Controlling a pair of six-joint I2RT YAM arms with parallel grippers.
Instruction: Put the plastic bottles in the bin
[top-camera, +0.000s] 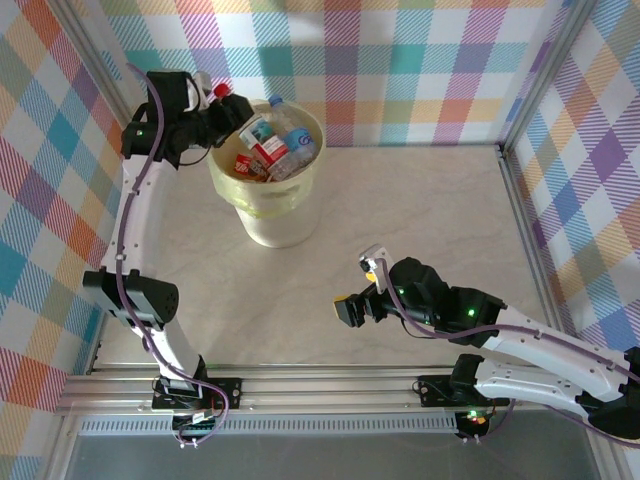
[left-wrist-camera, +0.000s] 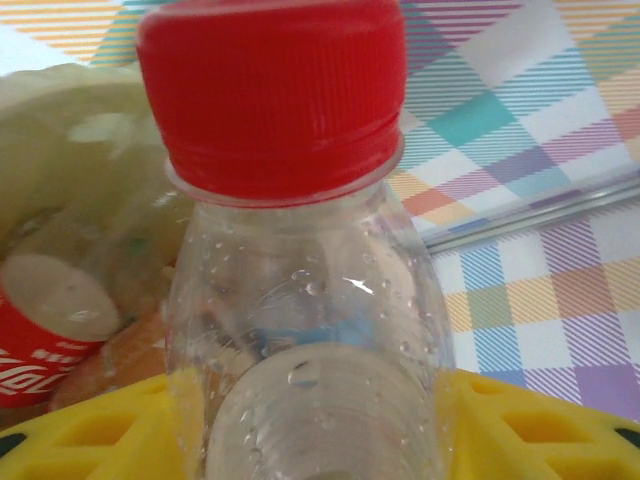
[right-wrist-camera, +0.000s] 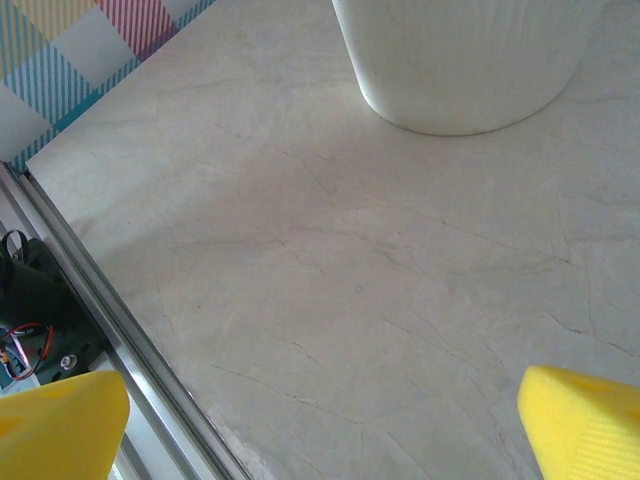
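Observation:
My left gripper (top-camera: 218, 118) hangs at the left rim of the bin (top-camera: 268, 215) and is opening around a clear plastic bottle (left-wrist-camera: 300, 330) with a red cap (left-wrist-camera: 272, 90). The bottle's neck sits between the yellow fingers (left-wrist-camera: 90, 440). Several bottles (top-camera: 275, 140) with red and blue labels lie piled inside the pale-yellow bin, and one with a red label (left-wrist-camera: 40, 340) lies just behind the clear bottle. My right gripper (top-camera: 361, 285) hovers open over bare table in front of the bin, with nothing between its yellow fingertips (right-wrist-camera: 585, 425).
The bin's base (right-wrist-camera: 470, 60) stands at the top of the right wrist view. A metal rail (right-wrist-camera: 110, 330) runs along the table's near edge. Checked cloth walls (top-camera: 420, 60) close in the back and both sides.

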